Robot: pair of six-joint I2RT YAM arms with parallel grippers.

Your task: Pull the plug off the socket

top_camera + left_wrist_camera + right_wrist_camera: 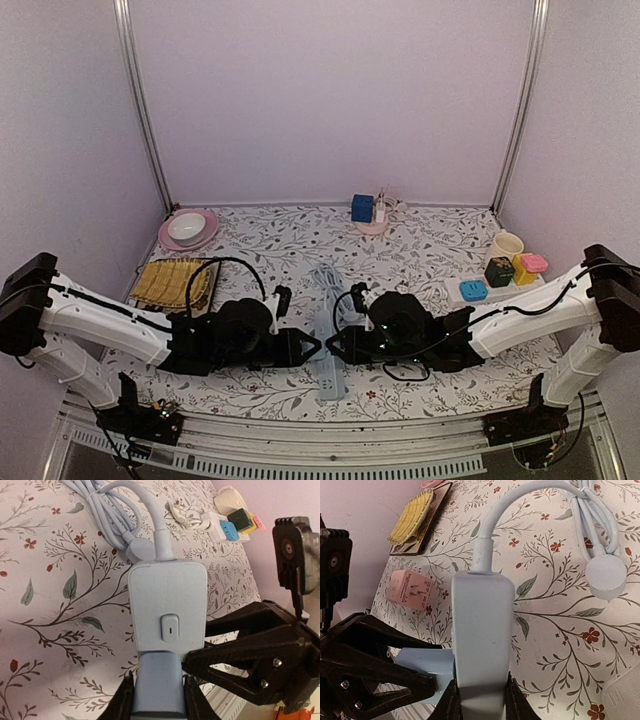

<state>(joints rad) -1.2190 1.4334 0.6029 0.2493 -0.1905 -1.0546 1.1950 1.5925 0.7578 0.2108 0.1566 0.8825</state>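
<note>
A pale blue power strip, the socket point(328, 362), is held up above the table's middle front, its cable point(325, 282) coiled behind it. A blue-grey plug block point(157, 685) sits against the strip's face point(167, 595) below the switch. My left gripper point(157, 702) is shut on this plug, one finger on each side. My right gripper point(481, 700) is shut on the strip's body point(482, 625), which it sees edge-on. There the plug point(422, 662) sticks out to the left, between the left gripper's black fingers point(380, 680). In the top view both grippers meet at the strip.
The strip's own round white plug point(606, 577) lies loose by the coil. A pink box point(410, 591) lies to the left. A yellow cloth on a tray point(172, 282), a pink plate with a bowl point(188, 230), a white strip with coloured adapters point(495, 283) and a cup point(505, 245) stand further off.
</note>
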